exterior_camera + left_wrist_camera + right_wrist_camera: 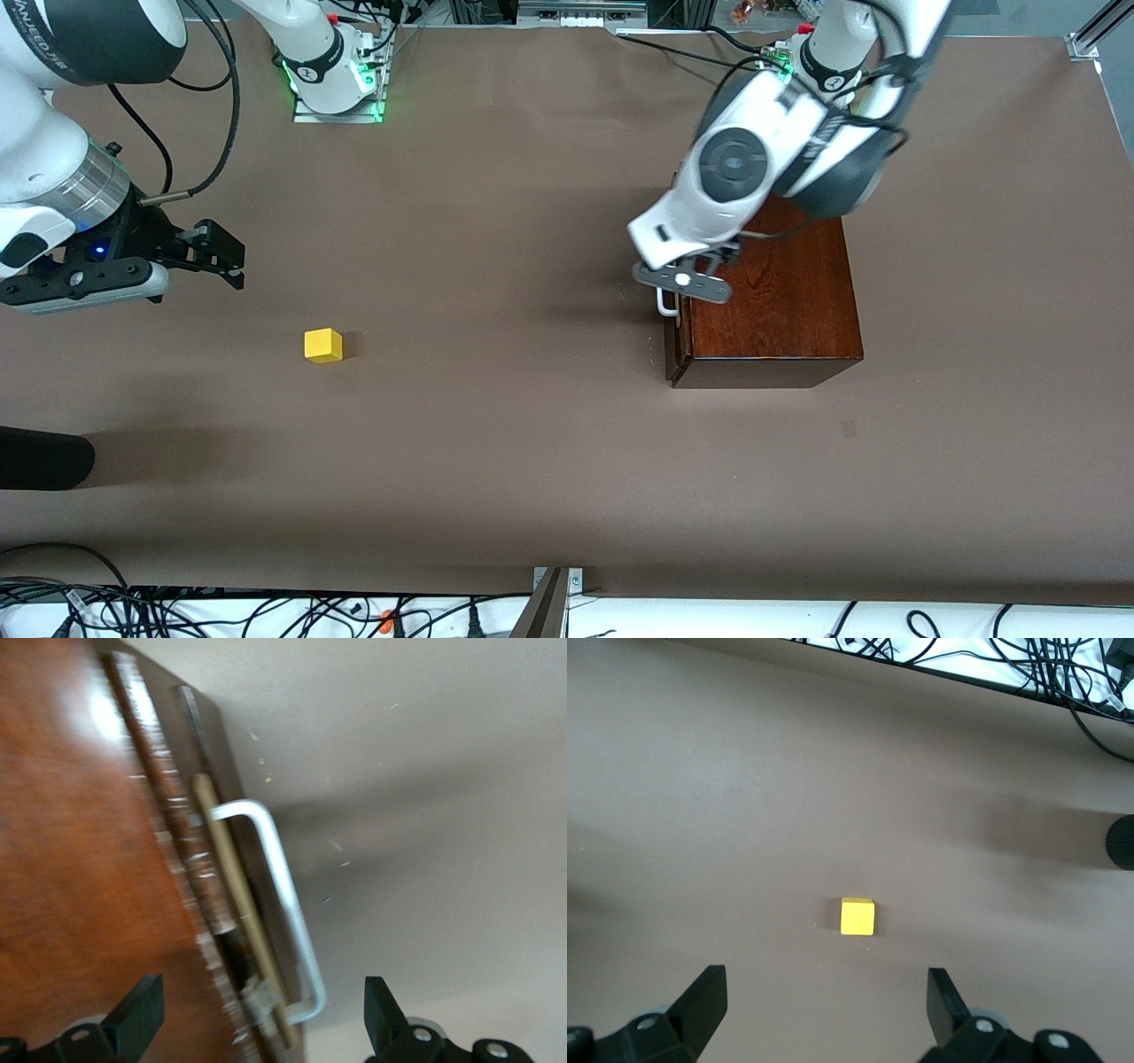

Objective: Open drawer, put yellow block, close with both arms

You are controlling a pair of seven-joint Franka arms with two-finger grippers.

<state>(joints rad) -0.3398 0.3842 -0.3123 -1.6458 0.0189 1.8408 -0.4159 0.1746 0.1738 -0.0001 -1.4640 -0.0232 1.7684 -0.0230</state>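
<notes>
The yellow block (322, 345) sat alone toward the right arm's end, the right gripper (217, 256) spread empty above the table. Over the drawer (232, 904) of the mahogany box (780, 306), barely ajar, contents unseen, the left gripper (259, 1020) gaped astride the handle (285, 895); it should have closed squarely and pulled straight.

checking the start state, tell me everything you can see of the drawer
The drawer sits in a glossy dark wooden box at the left arm's end of the table. It looks shut or barely open: a pale wood edge shows beside its dark front. Its white U-shaped handle is untouched; the left hand hovers open over it.
</notes>
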